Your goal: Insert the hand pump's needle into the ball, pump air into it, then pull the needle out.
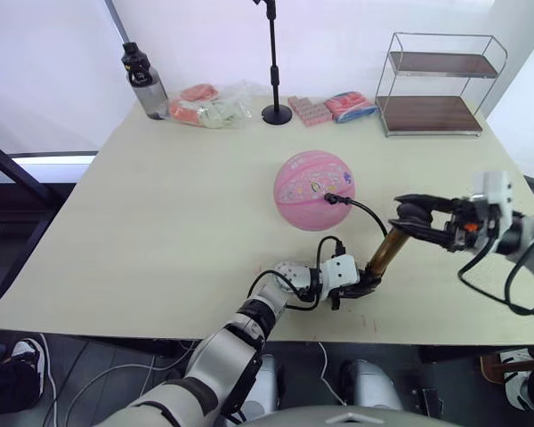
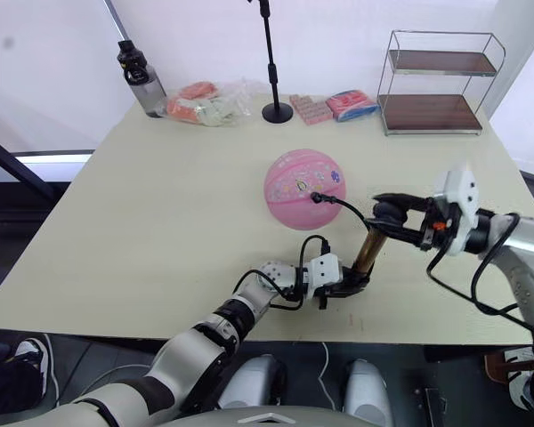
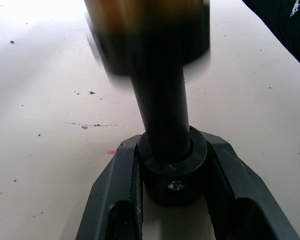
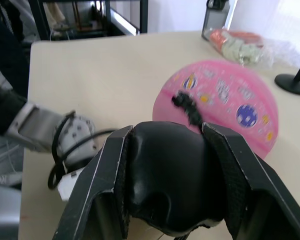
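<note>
Two grippers hold our hand pump [image 1: 384, 253] between them: it stands tilted on the table [image 1: 160, 222], gold barrel rising from our left gripper [image 1: 367, 286] up to our right gripper [image 1: 408, 222]. Our left gripper is clamped on the pump's black base; in the left wrist view its fingers [image 3: 115, 200] press both sides of the round foot, with the black rod climbing away from them. Our right gripper is clenched around the black handle at the top, and in the right wrist view its fingers [image 4: 97, 185] squeeze that handle from both sides.

From the pump's top a thin black hose [image 1: 367, 211] curves away from our right gripper towards the ball [image 1: 313, 189], which sits on the table just beyond both grippers. We see the needle [image 1: 330, 198] with its small black fitting set against the ball's side facing our right gripper; whether the pin itself is in the valve we cannot tell.

Farther past the ball, well apart from our grippers, stand a black stand base [image 1: 277, 113], a wire shelf [image 1: 438, 84], a dark bottle [image 1: 144, 82] and some packets [image 1: 209, 105]
</note>
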